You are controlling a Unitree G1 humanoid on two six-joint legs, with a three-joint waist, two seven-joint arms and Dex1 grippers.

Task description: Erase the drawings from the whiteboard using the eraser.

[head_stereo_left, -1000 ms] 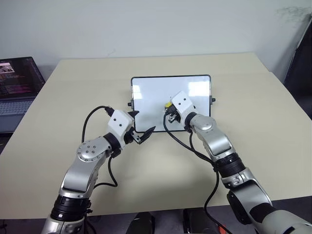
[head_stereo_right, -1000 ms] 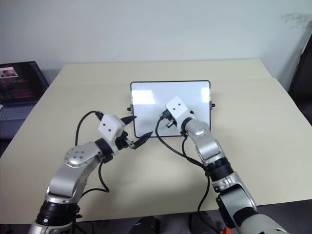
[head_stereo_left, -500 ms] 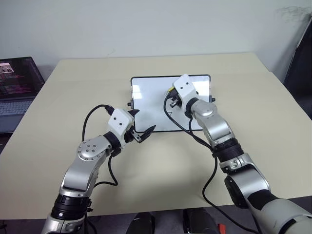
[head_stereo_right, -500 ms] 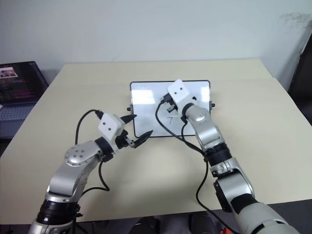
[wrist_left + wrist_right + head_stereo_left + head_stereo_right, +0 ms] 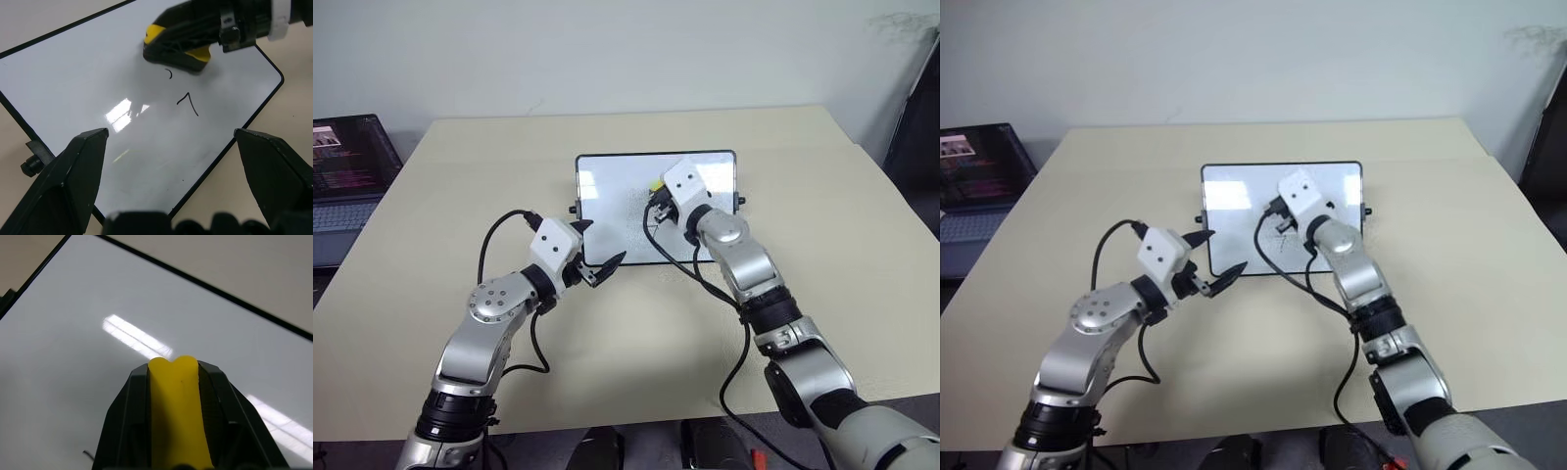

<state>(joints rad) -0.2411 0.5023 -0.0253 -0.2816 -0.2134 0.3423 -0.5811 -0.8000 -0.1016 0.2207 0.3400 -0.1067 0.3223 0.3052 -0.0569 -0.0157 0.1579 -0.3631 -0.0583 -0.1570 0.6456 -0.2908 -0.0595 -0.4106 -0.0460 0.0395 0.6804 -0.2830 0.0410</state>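
1. The whiteboard [image 5: 607, 201] stands tilted on the beige table [image 5: 450, 215], a little above the middle of the left eye view, with its long side running left to right.
2. My right gripper [image 5: 173, 369] is clamped on the eraser [image 5: 177, 411]; in the right wrist view the yellow block sits tight between my two black fingers [image 5: 122, 421].
3. In the left eye view the eraser [image 5: 657, 183] is in the upper middle of the frame, midway across the whiteboard and in its upper half.
4. In the left wrist view the eraser [image 5: 177, 45] is in the upper part of the frame, with its dark base on the white surface.
5. Of the drawings, I see a 7 [image 5: 188, 103] in thin dark marker near the middle of the left wrist view, and a small curved stroke [image 5: 169, 74] just under the eraser. The board around them looks grey and smeared.
6. My left gripper [image 5: 595, 258] has its fingers wide apart and holds nothing. It is at the lower left corner of the whiteboard, in the middle of the left eye view.
7. A laptop [image 5: 347, 171] with a lit screen stands at the left edge of the left eye view, beside the table.
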